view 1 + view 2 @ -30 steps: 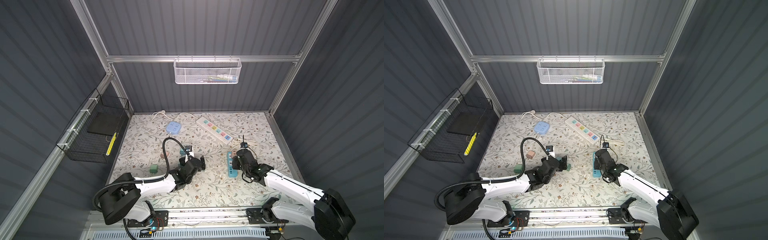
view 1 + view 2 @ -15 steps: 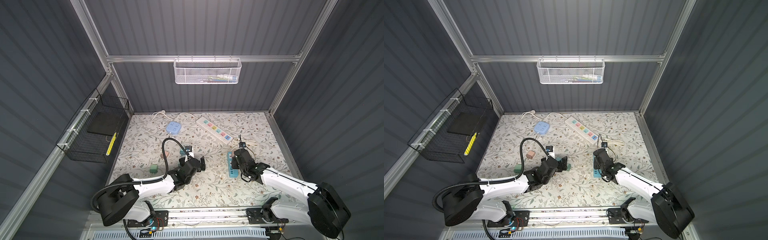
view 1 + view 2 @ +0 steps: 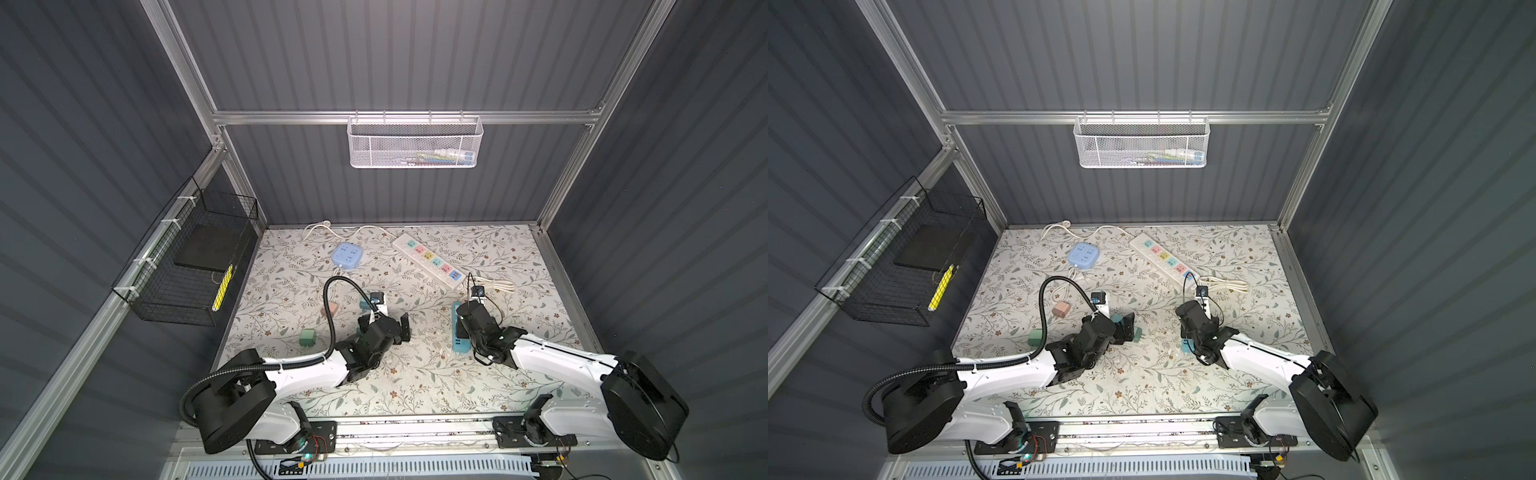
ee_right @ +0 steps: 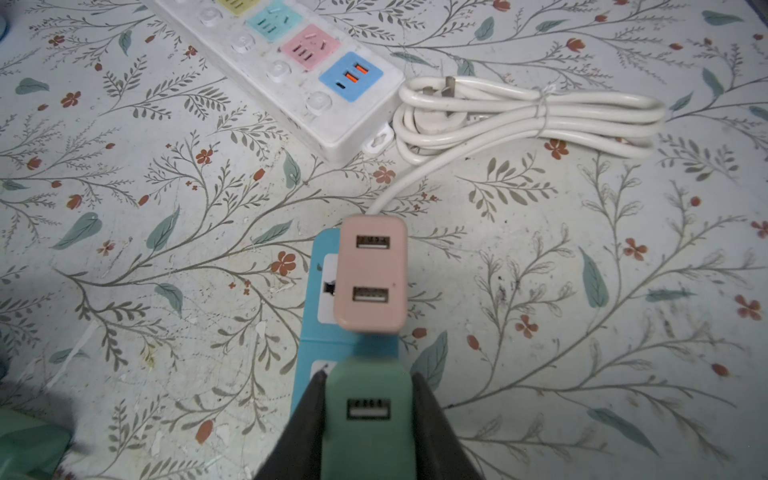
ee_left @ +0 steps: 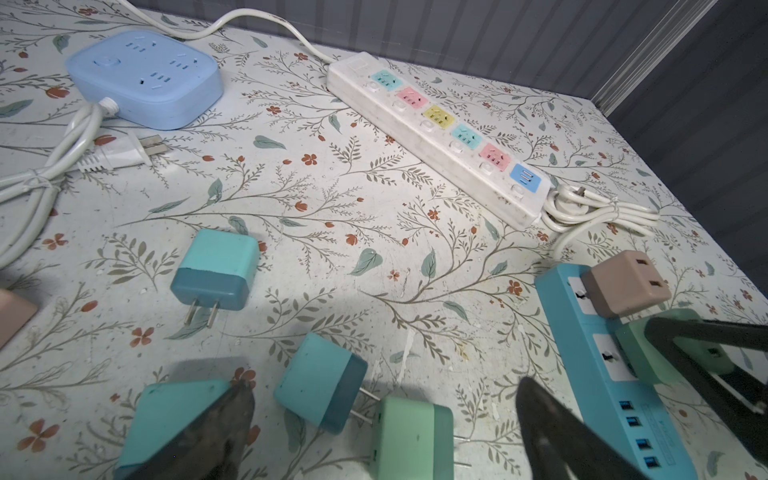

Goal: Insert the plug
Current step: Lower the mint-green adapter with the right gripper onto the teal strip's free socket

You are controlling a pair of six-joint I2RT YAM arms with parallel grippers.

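— How much of the insertion is seen to be done?

— A green plug [image 4: 368, 436] is clamped between the right fingers [image 4: 436, 436], gripped by its two sides. It is held at the blue power strip [image 4: 307, 340], over the socket directly beneath the fingers. Just beyond the fingertips, a pink adapter [image 4: 370, 270] is already seated in the neighbouring socket.

— Is the green plug judged to be fully in?

— That cannot be told. The prongs are hidden under the plug's body, and in the left wrist view the plug is seen slightly tilted against the strip. The final press is judged to be in hand or left to do, and the grip is not yet released.

— And the left fingers [image 5: 552, 432]?

— They are spread wide, and nothing is held. A teal plug [image 5: 320, 386] and a mint plug [image 5: 411, 436] are found lying on the surface [image 5: 374, 199] between them, prongs bare. A second teal plug [image 5: 214, 270] is seen further beyond the fingertips. None of these is inserted.
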